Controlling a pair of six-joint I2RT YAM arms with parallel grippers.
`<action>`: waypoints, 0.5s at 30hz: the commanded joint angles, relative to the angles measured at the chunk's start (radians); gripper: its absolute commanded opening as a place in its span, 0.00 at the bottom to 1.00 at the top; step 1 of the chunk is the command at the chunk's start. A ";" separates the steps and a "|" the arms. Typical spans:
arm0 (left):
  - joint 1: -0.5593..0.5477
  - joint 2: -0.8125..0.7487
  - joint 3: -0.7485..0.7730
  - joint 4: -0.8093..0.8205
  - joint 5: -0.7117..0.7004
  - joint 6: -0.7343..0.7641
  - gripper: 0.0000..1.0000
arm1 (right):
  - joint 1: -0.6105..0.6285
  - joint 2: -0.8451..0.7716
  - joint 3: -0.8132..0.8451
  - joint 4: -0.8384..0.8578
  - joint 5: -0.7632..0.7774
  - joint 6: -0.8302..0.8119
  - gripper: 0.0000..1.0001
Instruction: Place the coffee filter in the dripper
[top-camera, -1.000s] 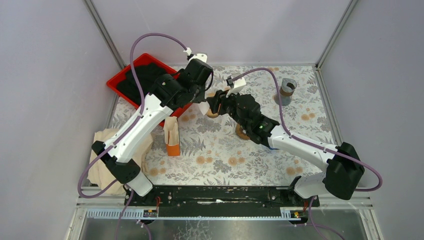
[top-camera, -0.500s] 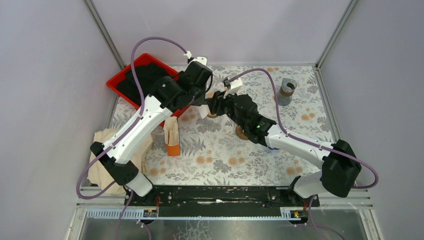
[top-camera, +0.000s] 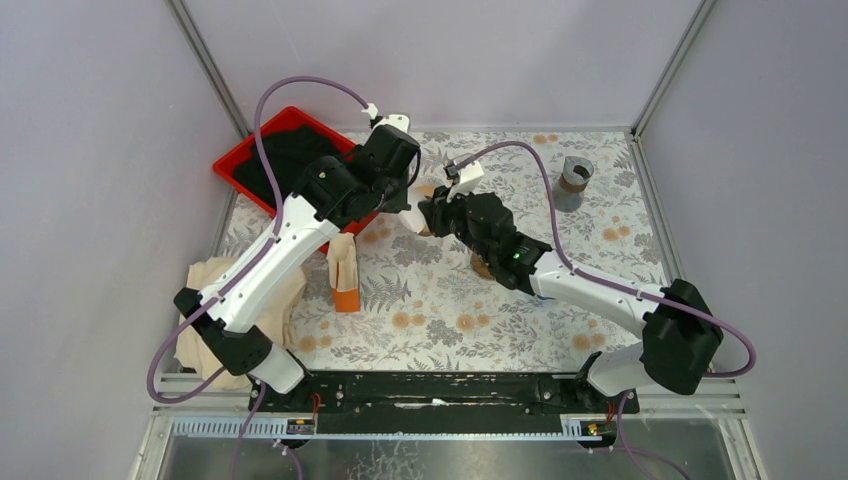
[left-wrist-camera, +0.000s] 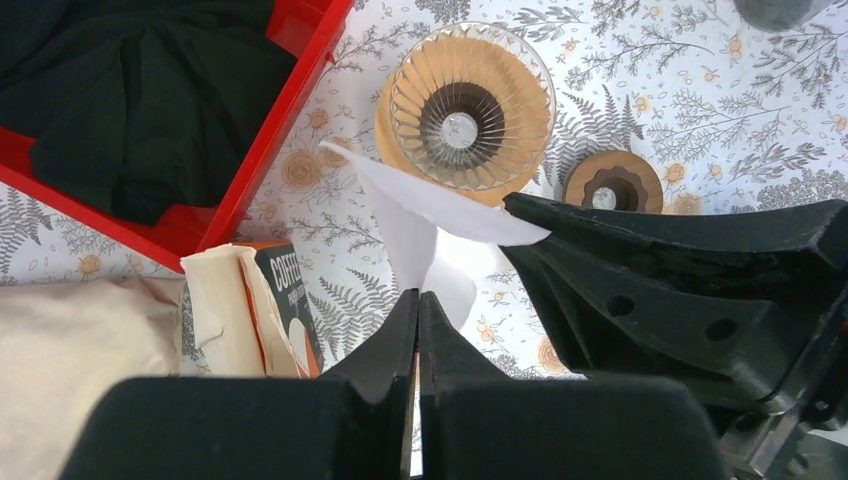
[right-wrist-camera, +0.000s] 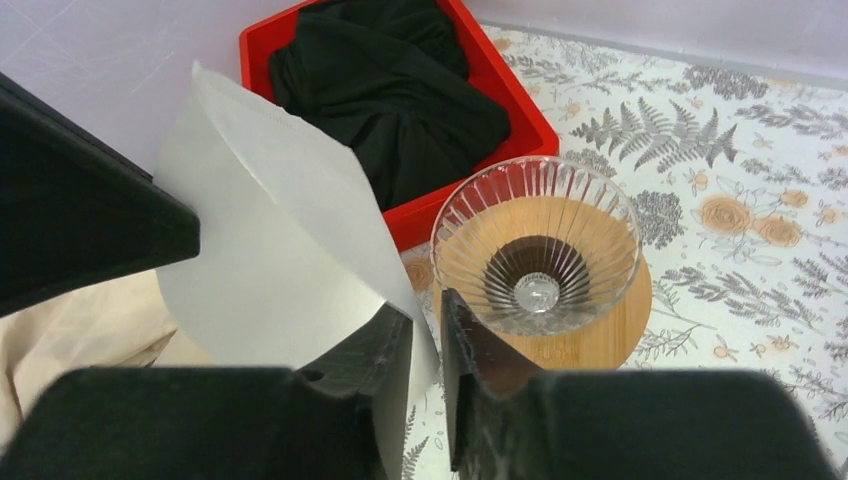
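Setting: pale lilac walls on three sides; a table (top-camera: 450, 310) covered with a fern-and-flower cloth.
Coffee filter (left-wrist-camera: 415, 215): white paper, partly spread open, held in the air between the two grippers. It is just at 6 o'clock of the dripper and not yet in it.
Dripper (left-wrist-camera: 465, 105): ribbed glass cone on a wooden ring, upright, toward 12 o'clock of the table's middle.
Left gripper (left-wrist-camera: 418, 300): fingers pressed together on the filter's lower edge.
Right gripper (right-wrist-camera: 425, 305): fingers a narrow slit apart with the filter's edge in the slit; whether they pinch it cannot be told.
Wooden disc (left-wrist-camera: 612, 180): flat on the cloth, near the dripper at its 4 o'clock.
Red tray (top-camera: 226, 170): at 10 o'clock, with a black cloth (top-camera: 290, 150) in it.
Box (top-camera: 344, 272): orange and cream, marked COFFEE, at 9 o'clock.
Beige cloth (top-camera: 205, 300): at the 8 o'clock edge.
Grey cup (top-camera: 575, 180): at 1 o'clock, well apart.
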 joint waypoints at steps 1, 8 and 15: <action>0.007 -0.033 -0.043 0.060 -0.005 -0.022 0.05 | 0.009 -0.043 0.051 -0.038 -0.022 -0.005 0.18; 0.013 -0.049 -0.098 0.088 -0.013 -0.029 0.28 | 0.010 -0.038 0.181 -0.270 -0.023 0.043 0.04; 0.015 -0.073 -0.149 0.126 0.003 -0.045 0.51 | 0.009 0.007 0.326 -0.522 0.019 0.134 0.00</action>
